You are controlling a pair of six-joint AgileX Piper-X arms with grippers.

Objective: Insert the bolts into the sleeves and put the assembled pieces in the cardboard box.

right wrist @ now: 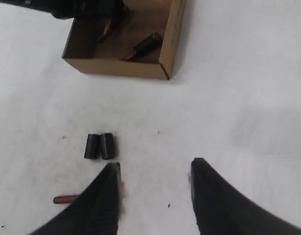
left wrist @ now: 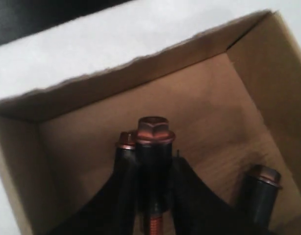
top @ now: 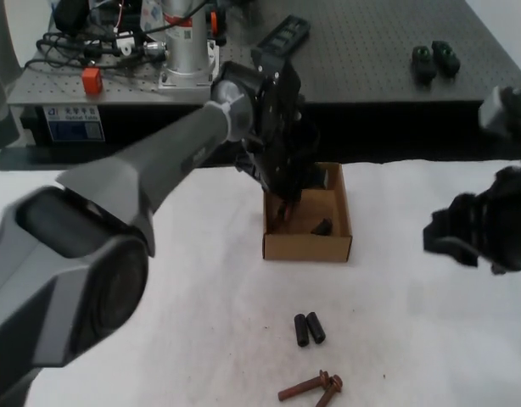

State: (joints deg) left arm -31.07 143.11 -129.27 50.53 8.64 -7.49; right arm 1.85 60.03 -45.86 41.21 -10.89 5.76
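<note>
My left gripper (left wrist: 153,200) is down inside the cardboard box (left wrist: 140,78), shut on an assembled piece (left wrist: 153,147), a copper-headed bolt in a black sleeve. A second assembled piece (left wrist: 125,143) stands right beside it and a third (left wrist: 261,188) rests near the box wall. In the high view the left gripper (top: 284,206) sits over the box (top: 307,246). Two loose black sleeves (top: 308,328) lie side by side on the white cloth, with two bolts (top: 313,387) nearer the front. My right gripper (right wrist: 155,169) hovers open above the cloth close to the sleeves (right wrist: 100,146) and a bolt (right wrist: 66,199).
A white cloth (top: 413,339) covers the bench. Behind it is a dark perforated board (top: 371,42) with cables, a metal post and small black parts (top: 434,59). The right arm (top: 490,225) hangs at the right edge.
</note>
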